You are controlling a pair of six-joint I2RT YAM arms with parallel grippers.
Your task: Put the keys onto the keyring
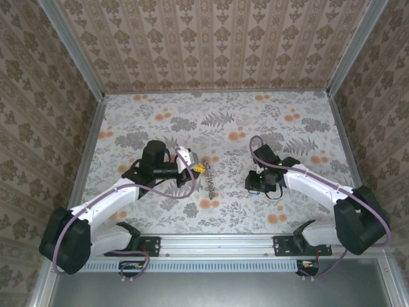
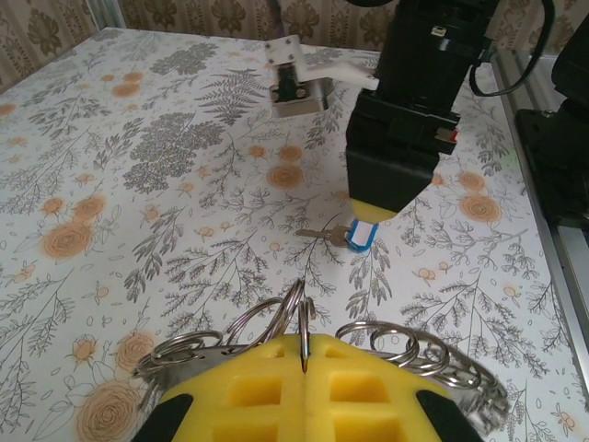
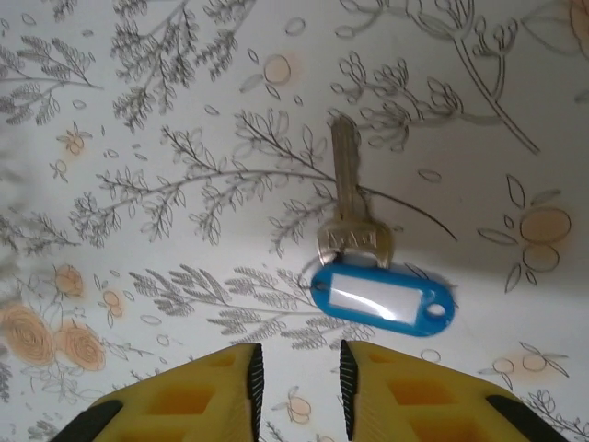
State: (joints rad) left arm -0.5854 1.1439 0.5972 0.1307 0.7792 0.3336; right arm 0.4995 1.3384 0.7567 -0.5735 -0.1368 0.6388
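Observation:
My left gripper (image 2: 304, 354) is shut, its yellow pads pinching one ring of the keyring (image 2: 276, 318), a chain of linked silver split rings that spreads to both sides of the fingertips. From above, that chain (image 1: 209, 182) trails toward the near edge from the left gripper (image 1: 198, 169). A single silver key (image 3: 348, 198) with a blue tag (image 3: 382, 299) lies flat on the floral table. My right gripper (image 3: 296, 368) hovers just short of the tag, open with a narrow gap and nothing between its pads. In the left wrist view, the right gripper (image 2: 370, 216) stands straight above the tag (image 2: 362, 237).
Patterned walls and aluminium rails (image 1: 86, 153) enclose the table on three sides. The left arm's white camera mount (image 2: 296, 78) hangs near the middle. Both arm bases sit on the rail (image 1: 217, 243) at the near edge.

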